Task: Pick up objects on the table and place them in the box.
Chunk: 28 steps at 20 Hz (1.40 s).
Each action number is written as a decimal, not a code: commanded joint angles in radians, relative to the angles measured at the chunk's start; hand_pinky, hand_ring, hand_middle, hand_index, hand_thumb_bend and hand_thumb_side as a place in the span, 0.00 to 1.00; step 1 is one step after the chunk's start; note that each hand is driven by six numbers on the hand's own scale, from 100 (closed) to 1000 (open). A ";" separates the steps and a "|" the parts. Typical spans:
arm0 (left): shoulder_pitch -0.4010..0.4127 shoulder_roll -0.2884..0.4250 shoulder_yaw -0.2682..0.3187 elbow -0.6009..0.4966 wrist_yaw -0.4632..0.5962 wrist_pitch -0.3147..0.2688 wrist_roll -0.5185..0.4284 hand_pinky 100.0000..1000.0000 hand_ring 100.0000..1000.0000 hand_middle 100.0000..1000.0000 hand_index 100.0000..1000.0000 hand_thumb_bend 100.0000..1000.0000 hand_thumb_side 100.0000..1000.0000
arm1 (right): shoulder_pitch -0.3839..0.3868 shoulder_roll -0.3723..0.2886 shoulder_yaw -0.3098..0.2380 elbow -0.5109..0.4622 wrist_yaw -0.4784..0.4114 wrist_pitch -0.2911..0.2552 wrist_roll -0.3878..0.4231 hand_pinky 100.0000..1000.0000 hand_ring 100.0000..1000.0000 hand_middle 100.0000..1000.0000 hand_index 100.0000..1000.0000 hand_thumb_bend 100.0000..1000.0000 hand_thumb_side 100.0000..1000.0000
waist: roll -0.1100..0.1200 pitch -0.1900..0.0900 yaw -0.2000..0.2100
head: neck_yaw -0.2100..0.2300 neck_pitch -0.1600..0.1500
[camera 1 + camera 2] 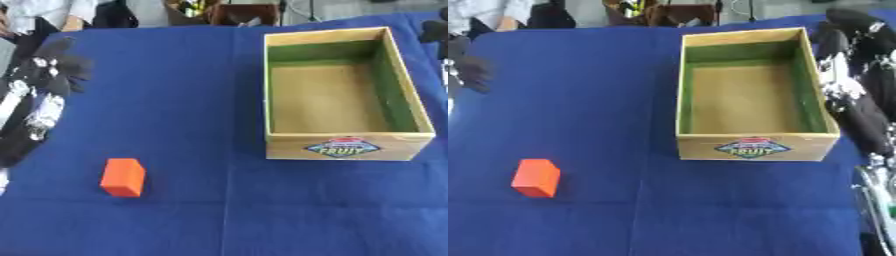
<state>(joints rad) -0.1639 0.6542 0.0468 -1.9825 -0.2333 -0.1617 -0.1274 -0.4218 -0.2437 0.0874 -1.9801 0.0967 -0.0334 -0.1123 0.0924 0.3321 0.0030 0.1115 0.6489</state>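
1. A blue cloth [192, 100] covers the table, and everything I work with sits on it
2. The orange block [123, 177] lies near the cloth's near-left corner, resting flat on the cloth, well apart from everything else
3. The wooden box [338, 146] stands on the right half of the cloth, closer to the far edge than the near one, its long side running away from me
4. The box is open at the top; its inner walls are green and its floor is bare brown, with nothing lying in it
5. The near wall of the box carries a diamond-shaped label [344, 148] with the word FRUIT on it
6. My left hand [63, 62] hangs over the far-left part of the cloth, black with silver patches along the arm behind it; it is blurred, and I cannot tell whether its fingers are spread or curled. It holds nothing that I can see and is well apart from the orange block
7. My right hand [846, 30] shows best in the right eye view, just beside the far-right corner of the box, outside its right wall; the arm runs down along the right edge of the cloth. I cannot tell how its fingers stand either
8. Neither hand touches the block
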 commanded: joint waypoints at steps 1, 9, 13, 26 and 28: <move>-0.004 0.109 -0.017 -0.017 -0.049 0.045 -0.048 0.69 0.75 0.74 1.00 0.00 0.84 | -0.006 -0.010 0.003 -0.020 0.004 -0.002 0.003 0.97 0.82 0.56 0.78 0.00 0.48 | -0.004 -0.025 0.004 | 0.003 -0.002; 0.003 0.303 -0.075 -0.017 -0.168 0.114 -0.160 0.78 0.81 0.78 1.00 0.10 0.76 | -0.006 -0.008 0.004 -0.020 0.003 -0.002 0.003 0.97 0.83 0.55 0.78 0.00 0.48 | -0.010 -0.025 0.005 | 0.001 0.000; 0.012 0.386 -0.108 -0.017 -0.212 0.128 -0.199 0.83 0.84 0.81 1.00 0.20 0.76 | -0.005 -0.009 0.006 -0.020 0.001 -0.001 0.005 0.97 0.83 0.55 0.78 0.00 0.48 | -0.011 -0.024 0.009 | -0.002 0.000; -0.059 0.486 -0.223 -0.017 -0.255 0.138 -0.311 0.89 0.89 0.86 1.00 0.57 0.89 | 0.000 -0.013 0.015 -0.020 -0.006 0.000 0.019 0.98 0.83 0.55 0.78 0.00 0.48 | -0.004 -0.023 0.003 | -0.003 -0.013; -0.073 0.491 -0.239 -0.017 -0.250 0.149 -0.322 0.90 0.89 0.87 1.00 0.61 0.90 | 0.002 -0.013 0.017 -0.020 -0.007 0.001 0.022 0.98 0.83 0.55 0.78 0.00 0.48 | -0.002 -0.023 0.002 | -0.002 -0.014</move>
<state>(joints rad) -0.2246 1.1008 -0.1901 -1.9889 -0.4862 -0.0172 -0.4397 -0.4130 -0.2429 0.1008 -1.9801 0.0945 -0.0319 -0.0942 0.0908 0.3263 0.0052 0.1094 0.6478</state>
